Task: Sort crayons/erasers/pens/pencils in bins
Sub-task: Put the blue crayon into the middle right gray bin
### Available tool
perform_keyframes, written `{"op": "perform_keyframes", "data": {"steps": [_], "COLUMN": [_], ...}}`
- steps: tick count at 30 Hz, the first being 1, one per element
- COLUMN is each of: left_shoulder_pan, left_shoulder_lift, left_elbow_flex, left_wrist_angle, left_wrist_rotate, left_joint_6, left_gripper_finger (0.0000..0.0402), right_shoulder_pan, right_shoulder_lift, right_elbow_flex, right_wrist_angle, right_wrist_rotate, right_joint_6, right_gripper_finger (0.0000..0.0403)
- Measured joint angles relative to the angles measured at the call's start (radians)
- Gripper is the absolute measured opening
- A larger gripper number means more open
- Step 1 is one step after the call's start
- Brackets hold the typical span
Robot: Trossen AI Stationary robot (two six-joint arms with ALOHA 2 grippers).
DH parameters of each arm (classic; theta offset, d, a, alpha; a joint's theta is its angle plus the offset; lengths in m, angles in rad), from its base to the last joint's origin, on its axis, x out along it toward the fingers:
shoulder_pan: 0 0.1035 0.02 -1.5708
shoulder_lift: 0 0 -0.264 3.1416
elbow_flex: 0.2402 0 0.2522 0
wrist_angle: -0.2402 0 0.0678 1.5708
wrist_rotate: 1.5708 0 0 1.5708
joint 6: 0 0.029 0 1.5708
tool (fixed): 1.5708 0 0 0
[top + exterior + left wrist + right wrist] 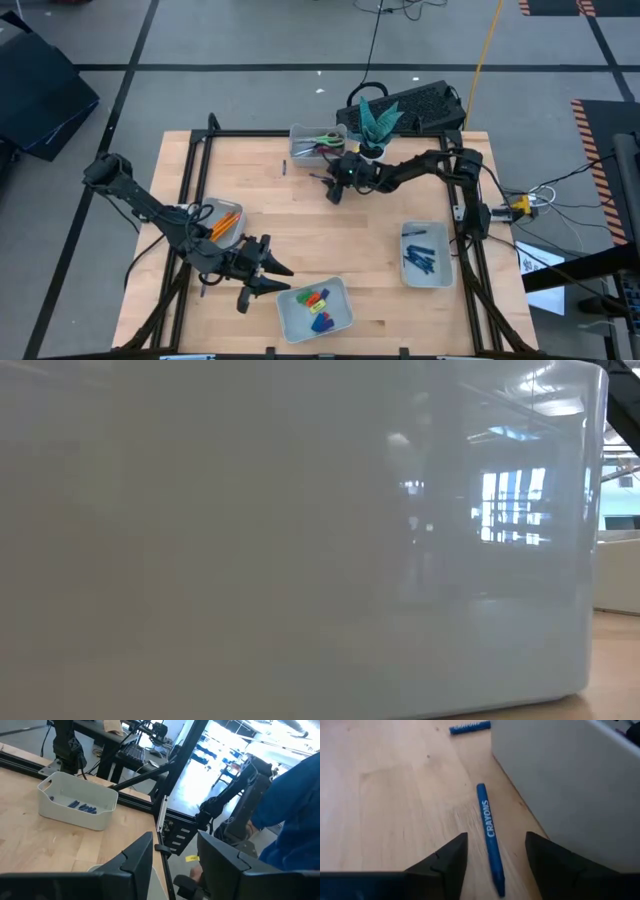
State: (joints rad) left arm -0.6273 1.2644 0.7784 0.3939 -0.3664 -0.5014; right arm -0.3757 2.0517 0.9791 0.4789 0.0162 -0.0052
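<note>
While most things already sit in the bins (pixel 424 276), you still have a blue crayon (pixel 489 835) on the table beside a bin wall. It is thin, marked CRAYONS. Your right gripper (pixel 495 860) hovers spread over it; another may lie beyond. Your left gripper (pixel 268 268) waits, spread

blue crayon (pixel 489 835), light-grey bins (pixel 428 276)
</note>
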Motion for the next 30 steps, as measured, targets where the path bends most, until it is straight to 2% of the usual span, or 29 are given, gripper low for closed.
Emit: {"op": "perform_keyframes", "data": {"steps": [4,11,13,19,22,25,30], "left_shoulder_pan": [0.0,0.0,0.0,0.0,0.0,0.003,0.005], "left_shoulder_lift": [0.0,0.0,0.0,0.0,0.0,0.0,0.0], "left_elbow_flex": [0.0,0.0,0.0,0.0,0.0,0.0,0.0], "left_wrist_angle": [-0.001,-0.001,0.0,-0.001,0.001,-0.002,-0.001], "left_wrist_rotate": [0.0,0.0,0.0,0.0,0.0,0.0,-0.001], "left_joint_6": [0.0,0.0,0.0,0.0,0.0,0.0,0.0], "left_gripper_finger": [0.0157,0.0157,0.0157,0.0157,0.0157,0.0157,0.0157], "right_shoulder_pan": [0.014,0.017,0.019,0.042,0.055,0.085,0.184], "right_shoulder_lift": [-0.008,-0.009,-0.03,-0.139,-0.231,-0.367,-0.616], "right_elbow_flex": [-0.001,-0.002,-0.002,-0.006,-0.013,-0.006,-0.008], "right_wrist_angle": [-0.048,-0.166,-0.219,-0.332,-0.426,-0.519,-0.821], "right_wrist_rotate": [-0.005,-0.071,-0.081,-0.088,-0.09,-0.088,-0.126], "right_joint_6": [-0.057,-0.083,-0.098,-0.198,-0.246,-0.291,-0.336], "right_gripper_finger": [0.0146,0.0035,0.0015,0.0029,0.002,0.0012,0.0016]}}
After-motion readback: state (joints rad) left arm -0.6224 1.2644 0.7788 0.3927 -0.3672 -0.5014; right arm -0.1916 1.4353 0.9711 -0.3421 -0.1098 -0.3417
